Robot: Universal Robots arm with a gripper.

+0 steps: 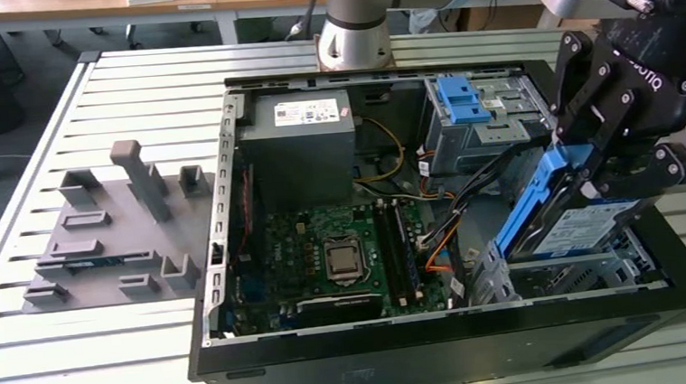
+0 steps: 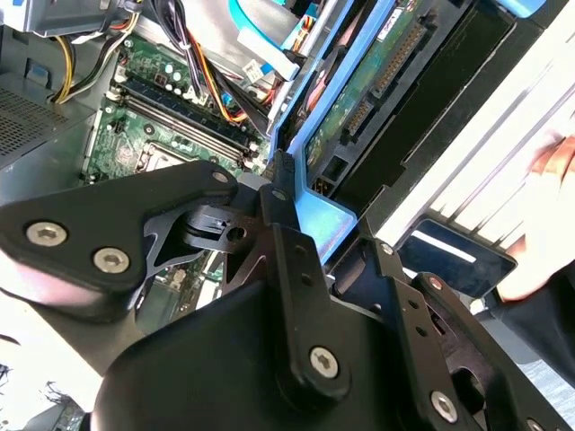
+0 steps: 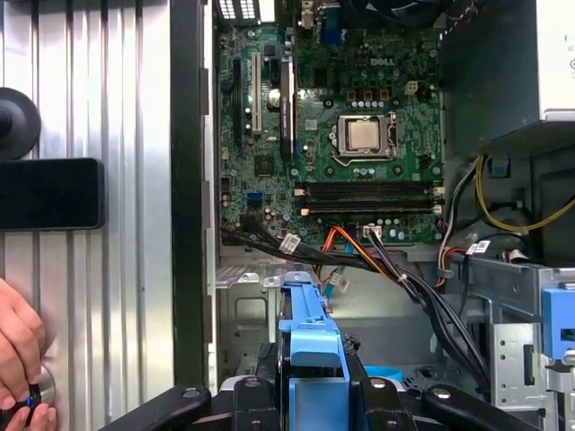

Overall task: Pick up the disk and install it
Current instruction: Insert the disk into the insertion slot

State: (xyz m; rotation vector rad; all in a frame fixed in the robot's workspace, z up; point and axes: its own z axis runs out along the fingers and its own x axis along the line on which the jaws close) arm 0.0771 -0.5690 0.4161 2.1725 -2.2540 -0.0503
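The gripper (image 1: 614, 182) is being kept clamped on the disk (image 1: 573, 226), with its black fingers pressed against the blue carrier rails (image 1: 525, 206), at the exterior view's right. The wrist is being held tilted, so the disk is being carried steeply on edge, its labelled face turned outward. Its lower end is being held at the mouth of the metal drive cage (image 1: 566, 276) in a corner of the open computer case (image 1: 451, 352); whether it is touching the cage cannot be told. The disk's green circuit board (image 2: 359, 99) is being shown in the second wrist view, on the face hidden from the exterior view. In the first wrist view the motherboard (image 3: 341, 135) is being looked at square on, and a person's hand (image 3: 20, 359) is being rested on the ribbed surface (image 3: 117, 296) beside the case. Farther out in the exterior view, the grey power-supply box (image 1: 304, 149) is being seen inside the case, and a grey fixture (image 1: 117, 235) is lying on the surface at that view's left.
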